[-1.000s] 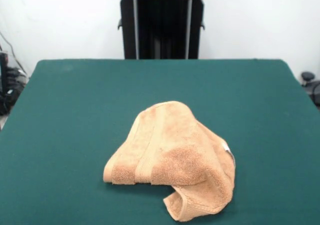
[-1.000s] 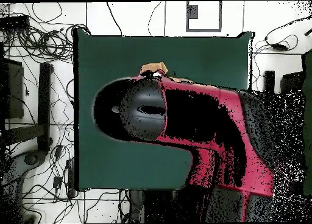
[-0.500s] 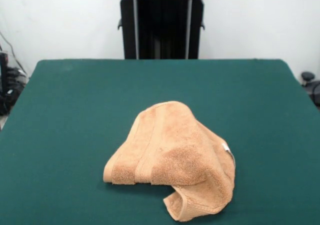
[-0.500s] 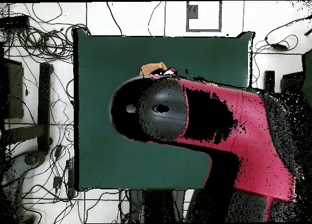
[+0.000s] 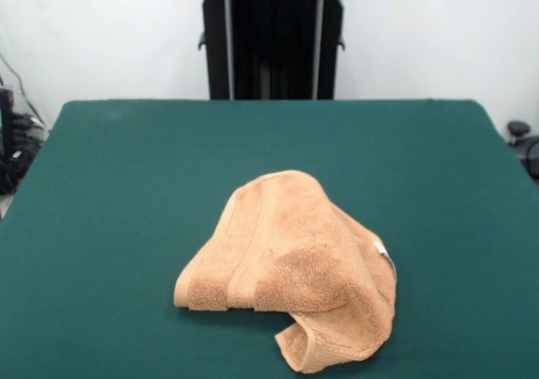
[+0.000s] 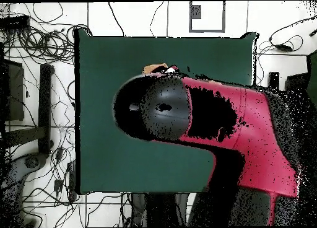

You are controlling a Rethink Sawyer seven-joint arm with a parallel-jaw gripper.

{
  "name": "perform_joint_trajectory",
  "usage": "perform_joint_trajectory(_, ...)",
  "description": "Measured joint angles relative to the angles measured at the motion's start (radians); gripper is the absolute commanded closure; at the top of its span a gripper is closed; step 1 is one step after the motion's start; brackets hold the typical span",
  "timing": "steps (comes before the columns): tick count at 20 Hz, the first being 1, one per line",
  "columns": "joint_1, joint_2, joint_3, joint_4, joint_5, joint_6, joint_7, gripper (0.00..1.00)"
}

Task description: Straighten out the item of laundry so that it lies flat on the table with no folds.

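Towel [image 5: 290, 269] lies in a crumpled heap on the near half of the table [image 5: 118, 194] in the front view, a little right of centre, well clear of every edge. It is not flat: the cloth is folded over itself, humped up to a rounded peak at the far side and sloping down toward the camera. A woven band [image 5: 244, 257] runs down the left flank from the peak to the near left corner. At the near right a loose flap [image 5: 316, 345] curls under and out, showing its hemmed edge. A small white tag [image 5: 381, 249] sticks out on the right side of the heap. Green tabletop shows bare all round the towel. At the far side stands the black pedestal [image 5: 274, 46] against a white wall. From overhead, the red and black arm [image 6: 235, 132] reaches across the table from the lower right, its rounded black end [image 6: 155, 108] covering the middle; only a sliver of the towel [image 6: 151, 69] peeks out just beyond it. The gripper itself is hidden under the arm, so whether it is wide or narrow cannot be told. Cables [image 6: 37, 39] lie tangled on the floor beside the table.
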Motion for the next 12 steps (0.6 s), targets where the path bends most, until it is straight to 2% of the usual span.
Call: perform_joint_trajectory(12,-0.029,0.030,0.044,0.000,0.000,-0.011,0.000,0.00)
